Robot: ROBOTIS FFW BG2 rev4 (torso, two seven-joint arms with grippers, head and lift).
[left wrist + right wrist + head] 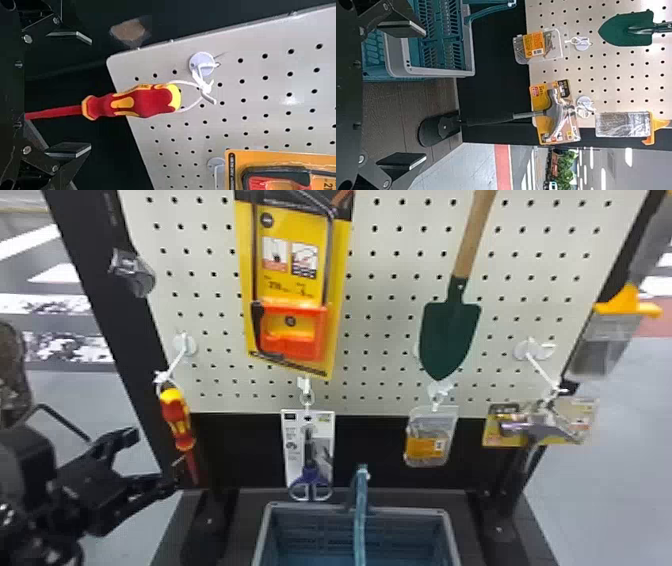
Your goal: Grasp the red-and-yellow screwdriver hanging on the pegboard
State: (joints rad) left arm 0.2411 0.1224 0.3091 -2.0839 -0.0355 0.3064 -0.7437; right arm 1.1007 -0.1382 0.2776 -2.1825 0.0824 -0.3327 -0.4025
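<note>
Right, across most of the frame stands the pegboard (385, 340), and at its lower left hangs the red-and-yellow screwdriver (136, 102). My left hand (151, 461) is in the lower left of the frame, its two fingers spread wide and holding nothing, with the screwdriver's handle above them and its shaft reaching down close by. My right hand (424, 94) is also spread and holds nothing.

I judge the tool light, stiff and hardly fragile, though the moulded handle may be a bit slick. I'd take it by the thick handle, around the waist, where the flared collar below should help stop it slipping down. The thin red shaft (53, 112) gives a poorer hold, likely to roll or tilt. Hung from a soft white tie (205, 88) on the hook (202, 63), it could swing off if I nudged it, so I'd raise my fingers evenly on both sides before squeezing.

As for containers, the grey-rimmed basket (400, 512) sits at the bottom centre of the frame, slatted teal inside; I cannot tell what lies on its floor. Right of centre hangs a small clear case (431, 425), orange-labelled, with thin metal nails or screws (550, 41) in it.
</note>
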